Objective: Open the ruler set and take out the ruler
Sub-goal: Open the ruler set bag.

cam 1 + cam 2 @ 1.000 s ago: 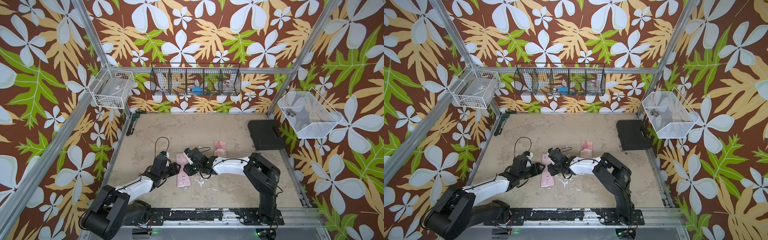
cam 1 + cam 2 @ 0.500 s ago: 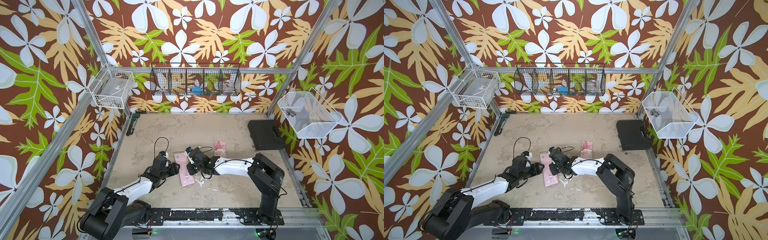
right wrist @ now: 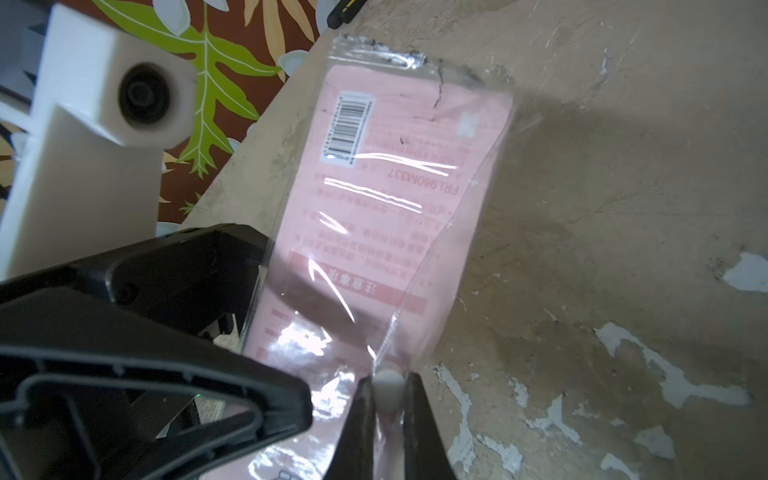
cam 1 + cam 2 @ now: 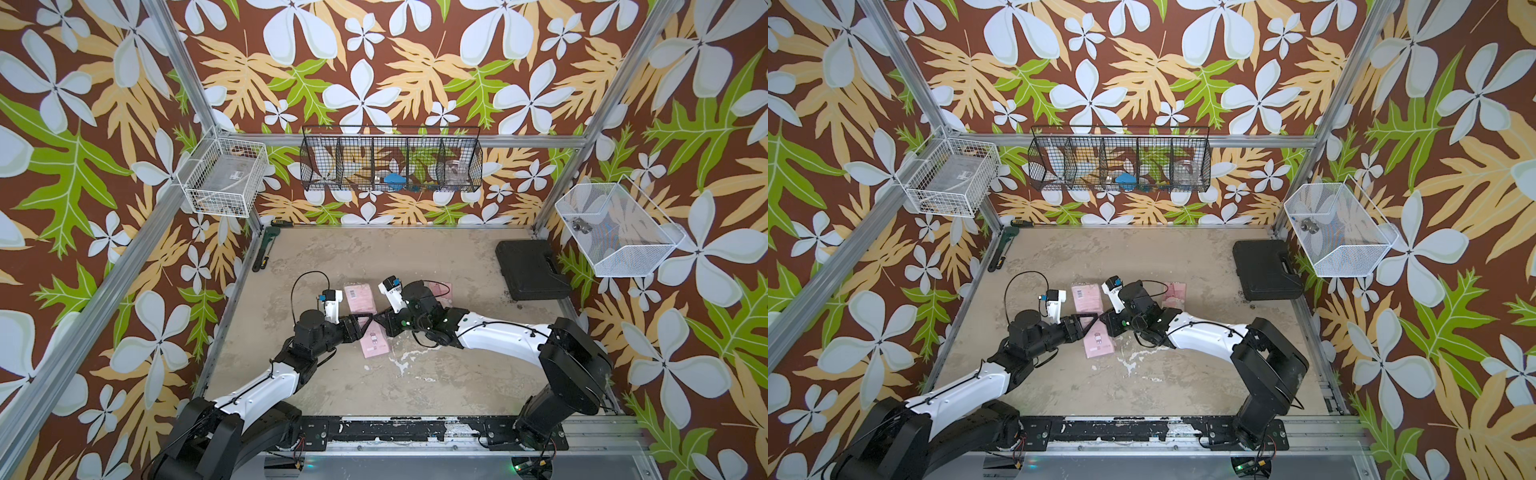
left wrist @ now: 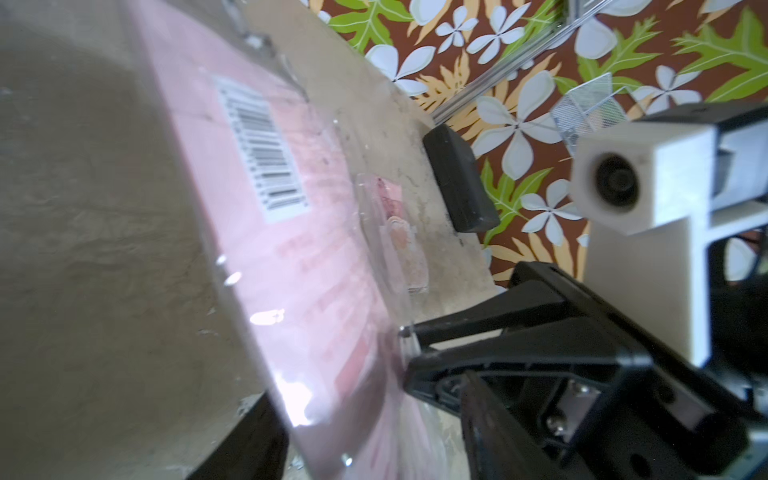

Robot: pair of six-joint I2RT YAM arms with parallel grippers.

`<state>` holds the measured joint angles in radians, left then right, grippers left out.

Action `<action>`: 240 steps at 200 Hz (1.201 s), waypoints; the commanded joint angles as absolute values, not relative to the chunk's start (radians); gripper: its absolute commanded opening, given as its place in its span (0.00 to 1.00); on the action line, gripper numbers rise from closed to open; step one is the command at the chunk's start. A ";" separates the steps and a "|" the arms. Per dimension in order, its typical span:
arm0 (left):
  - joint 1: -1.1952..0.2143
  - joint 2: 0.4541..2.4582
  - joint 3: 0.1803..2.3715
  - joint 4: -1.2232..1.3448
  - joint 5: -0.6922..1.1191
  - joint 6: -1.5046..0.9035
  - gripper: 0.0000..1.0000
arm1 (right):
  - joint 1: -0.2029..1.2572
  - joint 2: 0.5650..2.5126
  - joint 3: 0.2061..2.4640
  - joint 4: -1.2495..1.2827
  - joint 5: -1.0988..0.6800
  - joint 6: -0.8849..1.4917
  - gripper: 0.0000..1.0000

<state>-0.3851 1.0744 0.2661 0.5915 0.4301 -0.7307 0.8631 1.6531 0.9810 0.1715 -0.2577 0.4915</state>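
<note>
The ruler set (image 4: 360, 298), a pink card with a barcode sealed in a clear plastic sleeve, is held up above the desk (image 4: 415, 257). It is well apart from the black case (image 4: 532, 270), off to the left-arm side of the case and nearer the arm bases. A smaller pink packet (image 4: 441, 289) lies between the ruler set and the case. Both arms meet at the sleeve's long edges, about halfway along it. The right hand (image 3: 388, 386), on the edge that faces the case, is pinched tight, with a fold of the clear sleeve caught between its fingertips. The left hand (image 4: 366, 323), on the edge away from the case, has its jaws partly spread. The sleeve's edge sits at their mouth, and I cannot tell whether either finger presses on it. The sleeve looks sealed, with the card inside.
</note>
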 commanded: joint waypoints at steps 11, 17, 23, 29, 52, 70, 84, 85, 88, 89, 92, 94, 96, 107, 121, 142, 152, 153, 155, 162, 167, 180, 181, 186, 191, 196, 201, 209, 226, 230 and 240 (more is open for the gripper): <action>-0.385 1.111 0.281 0.666 0.484 -0.740 0.28 | 0.864 1.627 0.958 0.261 -0.266 0.532 0.00; -0.385 1.114 0.281 0.654 0.478 -0.739 0.23 | 0.862 1.623 0.954 0.265 -0.256 0.538 0.00; -0.385 1.117 0.281 0.653 0.476 -0.739 0.15 | 0.862 1.620 0.950 0.264 -0.248 0.539 0.00; -0.385 1.120 0.278 0.652 0.476 -0.741 0.08 | 0.863 1.618 0.950 0.261 -0.240 0.540 0.00; -0.385 1.123 0.291 0.627 0.471 -0.741 0.00 | 0.862 1.611 0.944 0.255 -0.210 0.543 0.00; -0.385 1.121 0.302 0.594 0.465 -0.725 0.00 | 0.862 1.603 0.939 0.250 -0.203 0.543 0.00; -0.386 1.113 0.302 0.582 0.459 -0.712 0.00 | 0.859 1.589 0.926 0.260 -0.194 0.542 0.00; -0.386 1.112 0.301 0.583 0.459 -0.712 0.00 | 0.858 1.588 0.926 0.260 -0.195 0.542 0.00; -0.385 1.109 0.301 0.583 0.459 -0.708 0.00 | 0.856 1.583 0.921 0.267 -0.200 0.540 0.00; -0.385 1.108 0.301 0.584 0.459 -0.707 0.00 | 0.855 1.582 0.920 0.269 -0.203 0.540 0.00; -0.385 1.105 0.297 0.583 0.460 -0.704 0.00 | 0.851 1.577 0.914 0.280 -0.211 0.539 0.00; -0.385 1.104 0.297 0.584 0.459 -0.702 0.00 | 0.848 1.573 0.910 0.285 -0.216 0.541 0.00; -0.385 1.101 0.296 0.582 0.458 -0.701 0.00 | 0.844 1.571 0.905 0.293 -0.224 0.543 0.00; -0.385 1.091 0.296 0.570 0.446 -0.687 0.00 | 0.820 1.557 0.883 0.345 -0.273 0.559 0.00; -0.385 1.079 0.298 0.561 0.432 -0.674 0.00 | 0.793 1.557 0.872 0.395 -0.350 0.560 0.00; -0.385 1.069 0.297 0.572 0.427 -0.666 0.00 | 0.774 1.575 0.891 0.394 -0.442 0.541 0.00; -0.385 1.069 0.297 0.578 0.426 -0.669 0.00 | 0.767 1.578 0.885 0.406 -0.470 0.550 0.00; -0.385 1.068 0.297 0.580 0.425 -0.670 0.00 | 0.766 1.578 0.884 0.407 -0.472 0.552 0.00; -0.385 1.068 0.297 0.580 0.426 -0.671 0.00 | 0.764 1.576 0.882 0.410 -0.475 0.554 0.00; -0.385 1.068 0.296 0.582 0.424 -0.673 0.00 | 0.758 1.574 0.872 0.416 -0.478 0.563 0.00; -0.385 1.068 0.298 0.583 0.421 -0.676 0.00 | 0.754 1.572 0.867 0.416 -0.476 0.567 0.00; -0.385 1.068 0.300 0.580 0.412 -0.674 0.00 | 0.745 1.566 0.856 0.408 -0.470 0.570 0.00; -0.385 1.068 0.299 0.580 0.411 -0.675 0.00 | 0.744 1.565 0.855 0.408 -0.470 0.570 0.00; -0.385 1.068 0.301 0.576 0.409 -0.670 0.00 | 0.739 1.564 0.851 0.404 -0.469 0.569 0.00; -0.385 1.067 0.302 0.571 0.404 -0.667 0.00 | 0.734 1.561 0.849 0.397 -0.465 0.570 0.00; -0.385 1.066 0.305 0.564 0.399 -0.663 0.00 | 0.727 1.559 0.845 0.394 -0.462 0.570 0.00; -0.385 1.065 0.306 0.557 0.395 -0.659 0.00 | 0.720 1.555 0.841 0.393 -0.462 0.571 0.00; -0.385 1.066 0.307 0.553 0.392 -0.654 0.00 | 0.711 1.550 0.833 0.392 -0.462 0.569 0.00; -0.385 1.062 0.310 0.536 0.377 -0.642 0.00 | 0.696 1.541 0.828 0.371 -0.449 0.550 0.00; -0.385 1.062 0.309 0.532 0.373 -0.641 0.00 | 0.694 1.539 0.828 0.365 -0.445 0.543 0.00; -0.385 1.060 0.310 0.521 0.361 -0.636 0.00 | 0.689 1.539 0.828 0.353 -0.444 0.533 0.00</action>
<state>-0.3927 1.0645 0.3119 0.6167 0.4763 -0.6758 0.7185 1.5517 0.8318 0.3859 -0.5583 0.5488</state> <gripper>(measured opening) 0.136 0.104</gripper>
